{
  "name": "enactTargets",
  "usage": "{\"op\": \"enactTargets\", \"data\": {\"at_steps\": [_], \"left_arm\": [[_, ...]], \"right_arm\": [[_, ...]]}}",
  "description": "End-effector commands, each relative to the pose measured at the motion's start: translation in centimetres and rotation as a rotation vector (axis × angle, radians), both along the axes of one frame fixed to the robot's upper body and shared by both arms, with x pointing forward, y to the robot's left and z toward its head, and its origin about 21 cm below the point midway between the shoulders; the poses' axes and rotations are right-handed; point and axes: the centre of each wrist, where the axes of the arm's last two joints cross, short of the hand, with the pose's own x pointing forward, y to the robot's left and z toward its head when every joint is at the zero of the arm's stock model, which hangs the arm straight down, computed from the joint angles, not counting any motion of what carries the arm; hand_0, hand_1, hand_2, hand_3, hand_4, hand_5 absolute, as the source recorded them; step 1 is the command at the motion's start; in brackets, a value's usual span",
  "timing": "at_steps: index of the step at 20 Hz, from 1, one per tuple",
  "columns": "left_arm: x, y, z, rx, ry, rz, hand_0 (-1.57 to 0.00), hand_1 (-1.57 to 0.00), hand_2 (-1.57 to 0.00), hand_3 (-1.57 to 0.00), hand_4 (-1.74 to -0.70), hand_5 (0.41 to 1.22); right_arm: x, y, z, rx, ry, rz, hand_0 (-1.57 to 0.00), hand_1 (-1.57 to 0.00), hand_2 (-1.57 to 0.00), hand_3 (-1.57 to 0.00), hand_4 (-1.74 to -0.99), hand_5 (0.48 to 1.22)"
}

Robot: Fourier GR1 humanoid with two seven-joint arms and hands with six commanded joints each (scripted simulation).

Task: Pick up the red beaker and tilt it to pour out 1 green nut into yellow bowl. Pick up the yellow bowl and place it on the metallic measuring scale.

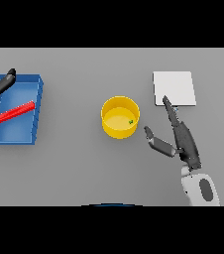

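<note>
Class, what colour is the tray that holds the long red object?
Blue. The tray shows clearly at the table's left in the head view, with the red object lying in it.

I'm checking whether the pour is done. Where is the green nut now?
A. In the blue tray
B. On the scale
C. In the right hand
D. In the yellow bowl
D: the green nut lies inside the yellow bowl, near its right wall; the bowl stands on the table, left of the scale, with the open right hand beside it.
</note>
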Motion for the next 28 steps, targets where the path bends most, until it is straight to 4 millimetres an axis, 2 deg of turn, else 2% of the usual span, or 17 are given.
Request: {"op": "enactTargets", "data": {"at_steps": [1, 4, 6, 7, 11, 12, 16, 22, 25, 28], "left_arm": [[-0.1, 0.0, 0.1, 0.001, -0.007, 0.006, -0.03, -0.02, -0.02, -0.02, -0.71, 0.685], [0.0, -0.2, 0.6, -0.004, -0.022, -0.002, -0.01, -0.01, -0.01, -0.01, -0.72, 0.676], [0.0, -0.3, 0.1, -0.021, -0.023, -0.014, -0.01, -0.01, -0.01, -0.01, -0.72, 0.667], [-0.1, -0.1, 0.5, -0.024, -0.027, -0.014, -0.01, -0.01, -0.01, 0.0, -0.72, 0.664], [0.0, -0.2, -0.3, -0.024, -0.007, -0.015, 0.0, 0.0, 0.0, 0.0, -0.71, 0.672], [0.0, -0.1, 0.0, -0.027, -0.013, -0.021, 0.0, 0.0, 0.0, 0.0, -0.71, 0.676], [-0.3, -0.3, -0.1, -0.041, -0.019, -0.03, 0.0, 0.0, 0.0, 0.0, -0.72, 0.684], [-0.5, -0.2, -0.1, -0.065, -0.027, -0.027, 0.0, 0.0, 0.0, 0.0, -0.72, 0.686], [-0.4, 0.2, -0.2, -0.062, -0.021, -0.015, 0.0, 0.0, 0.0, 0.0, -0.72, 0.688], [-0.6, 0.5, -0.2, -0.057, -0.021, -0.017, 0.0, 0.0, 0.0, 0.0, -0.72, 0.682]], "right_arm": [[0.3, 0.2, 0.2, -0.036, 0.002, 0.046, 0.0, 0.0, 0.0, 0.0, -1.137, 0.717], [1.7, -0.8, 1.9, -0.282, -0.009, 0.176, 0.0, 0.0, 0.0, 0.0, -1.19, 0.716], [3.3, 0.4, 3.5, -0.472, -0.037, 0.263, 0.0, 0.0, 0.0, 0.0, -1.216, 0.704], [3.6, 1.3, 3.5, -0.553, -0.05, 0.316, 0.0, 0.0, 0.0, 0.0, -1.22, 0.701], [5.7, 2.6, 5.0, -0.849, -0.145, 0.498, 0.0, 0.0, 0.0, 0.0, -1.228, 0.703], [5.9, 3.0, 4.9, -0.899, -0.15, 0.545, 0.0, 0.0, 0.0, 0.0, -1.223, 0.705], [8.0, 4.5, 5.5, -1.052, -0.156, 0.659, 0.0, 0.0, 0.0, 0.0, -1.212, 0.705], [9.5, 6.8, 4.6, -1.216, -0.103, 0.762, 0.0, 0.0, 0.0, 0.0, -1.226, 0.702], [10.0, 7.4, 3.7, -1.268, -0.07, 0.783, 0.0, 0.0, 0.0, 0.0, -1.25, 0.708], [11.0, 8.1, 3.8, -1.327, -0.045, 0.807, 0.0, 0.0, 0.0, 0.0, -1.27, 0.727]]}}
